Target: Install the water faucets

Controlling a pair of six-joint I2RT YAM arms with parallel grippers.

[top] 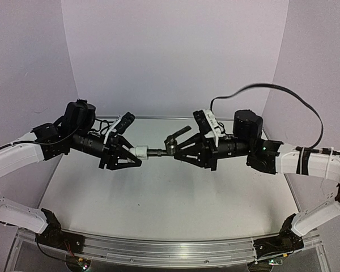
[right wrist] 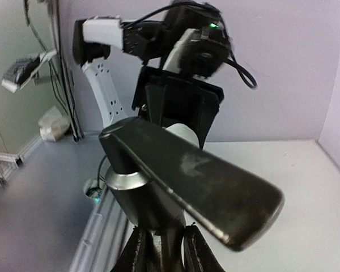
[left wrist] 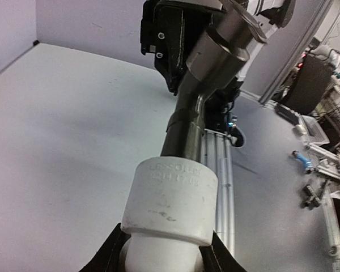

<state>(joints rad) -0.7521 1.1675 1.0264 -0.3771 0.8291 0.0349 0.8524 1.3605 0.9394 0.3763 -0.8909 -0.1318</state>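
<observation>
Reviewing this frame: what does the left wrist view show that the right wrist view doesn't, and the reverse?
Only the left wrist: raised lettering on the white fitting, held in the left end effector, with the stem of the faucet entering its mouth. Only the right wrist: the broad face of the lever handle, and the right end effector shut on the faucet below it. Both: faucet and fitting joined end to end between the two end effectors.

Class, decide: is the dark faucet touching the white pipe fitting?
Touching. The left wrist view shows the faucet stem seated inside the open end of the white fitting, with no gap.
</observation>
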